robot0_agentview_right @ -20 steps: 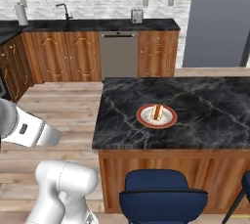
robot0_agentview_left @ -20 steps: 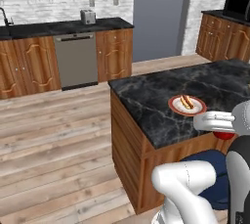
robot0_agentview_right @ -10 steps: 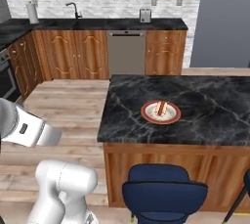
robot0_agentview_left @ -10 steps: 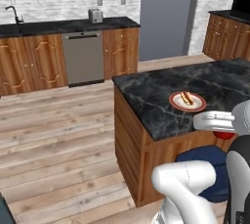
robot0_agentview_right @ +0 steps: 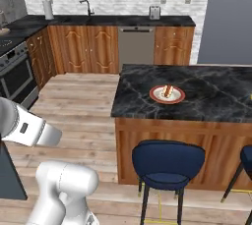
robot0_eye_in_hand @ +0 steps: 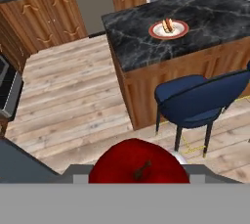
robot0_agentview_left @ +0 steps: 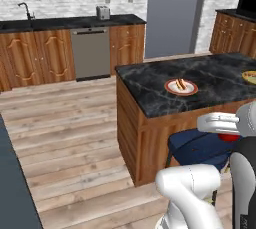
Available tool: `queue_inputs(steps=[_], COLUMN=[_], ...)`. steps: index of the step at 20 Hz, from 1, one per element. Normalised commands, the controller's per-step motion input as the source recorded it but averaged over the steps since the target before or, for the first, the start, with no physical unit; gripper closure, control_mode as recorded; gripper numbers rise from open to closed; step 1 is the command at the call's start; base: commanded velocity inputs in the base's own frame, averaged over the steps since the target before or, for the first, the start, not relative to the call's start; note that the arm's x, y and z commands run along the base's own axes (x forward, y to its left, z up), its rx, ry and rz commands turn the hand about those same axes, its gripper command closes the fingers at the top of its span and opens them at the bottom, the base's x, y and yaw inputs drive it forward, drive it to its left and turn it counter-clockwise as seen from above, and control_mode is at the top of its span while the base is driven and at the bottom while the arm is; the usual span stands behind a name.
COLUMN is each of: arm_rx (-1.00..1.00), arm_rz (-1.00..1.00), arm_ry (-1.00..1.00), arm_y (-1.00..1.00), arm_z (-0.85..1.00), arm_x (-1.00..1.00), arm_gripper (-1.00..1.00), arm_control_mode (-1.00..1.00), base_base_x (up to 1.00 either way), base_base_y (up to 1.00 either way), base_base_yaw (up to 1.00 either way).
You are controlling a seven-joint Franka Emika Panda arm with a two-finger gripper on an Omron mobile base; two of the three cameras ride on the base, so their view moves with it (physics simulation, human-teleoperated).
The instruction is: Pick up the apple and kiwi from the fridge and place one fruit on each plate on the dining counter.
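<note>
Apple [robot0_eye_in_hand: 139, 168] pinched in gripper [robot0_eye_in_hand: 139, 179] above wood floor, white red-rimmed plate [robot0_eye_in_hand: 168, 29] with sausage bun near dining counter [robot0_eye_in_hand: 205, 10] end edge, blue stool [robot0_eye_in_hand: 200, 98] beside counter

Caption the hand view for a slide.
Gripper carries the apple away from the dining counter.

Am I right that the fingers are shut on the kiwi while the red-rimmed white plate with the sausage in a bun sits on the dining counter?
Not quite: the fingers hold the apple, glossy red with a stem, as the hand view shows, not the kiwi. The rest stands: the red-rimmed white plate with the sausage in a bun sits on the dining counter.
</note>
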Motion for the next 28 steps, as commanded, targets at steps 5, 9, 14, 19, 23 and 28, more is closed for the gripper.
queue_inputs(steps=[5, 9, 14, 19, 23, 28], arm_rx=[0.00, 0.00, 0.00, 0.00, 0.00, 0.00], arm_rz=[0.00, 0.00, 0.00, 0.00, 0.00, 0.00], arm_ry=[0.00, 0.00, 0.00, 0.00, 0.00, 0.00], arm_y=[0.00, 0.00, 0.00, 0.00, 0.00, 0.00], arm_z=[0.00, 0.00, 0.00, 0.00, 0.00, 0.00], arm_x=[0.00, 0.00, 0.00, 0.00, 0.00, 0.00], arm_gripper=[1.00, 1.00, 1.00, 1.00, 1.00, 1.00], arm_control_mode=[1.00, 1.00, 1.00, 1.00, 1.00, 1.00], base_base_x=[-0.64, 0.08, 0.40, 0.50, 0.64, 0.86], base_base_y=[-0.99, -1.00, -1.00, -1.00, -1.00, -1.00], base_base_yaw=[0.01, 0.00, 0.00, 0.00, 0.00, 0.01])
